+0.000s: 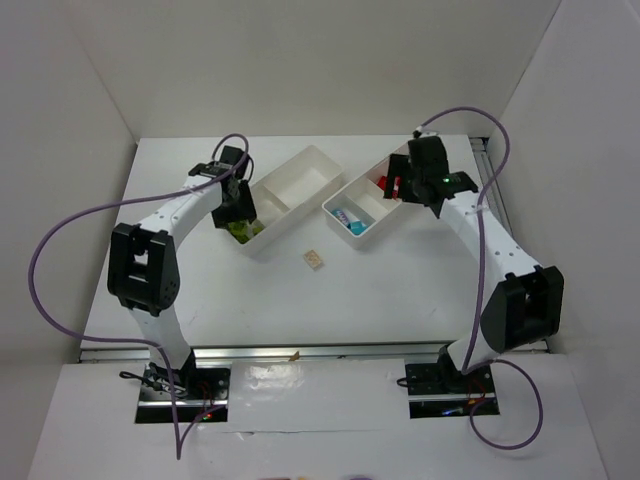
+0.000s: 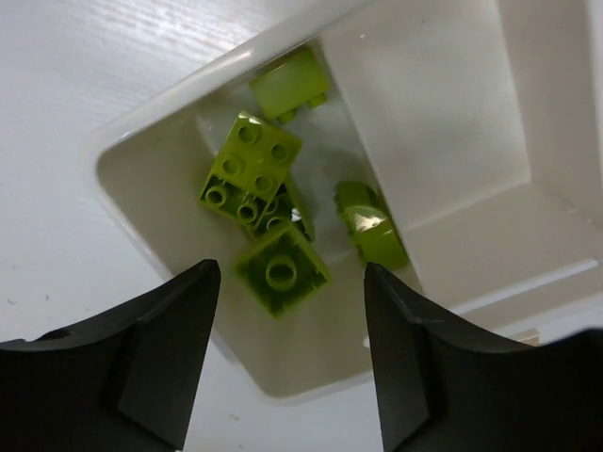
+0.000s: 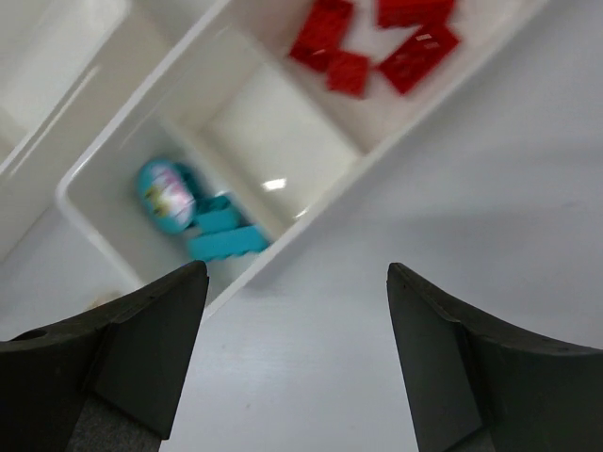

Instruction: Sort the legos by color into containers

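Left tool (image 2: 290,292) hangs spread and empty over the near compartment of the left tray (image 1: 305,172), where five lime green bricks (image 2: 250,169) lie heaped. Right tool (image 3: 297,282), likewise spread with nothing in it, hovers above the right tray (image 3: 283,122). That tray holds four red bricks (image 3: 349,71) at one end and about three cyan pieces (image 3: 221,240), blurred, at the other. One beige brick (image 1: 314,259) lies loose on the surface near both trays.

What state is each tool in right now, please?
Left tool: open, empty, above the green bricks.
Right tool: open, empty.
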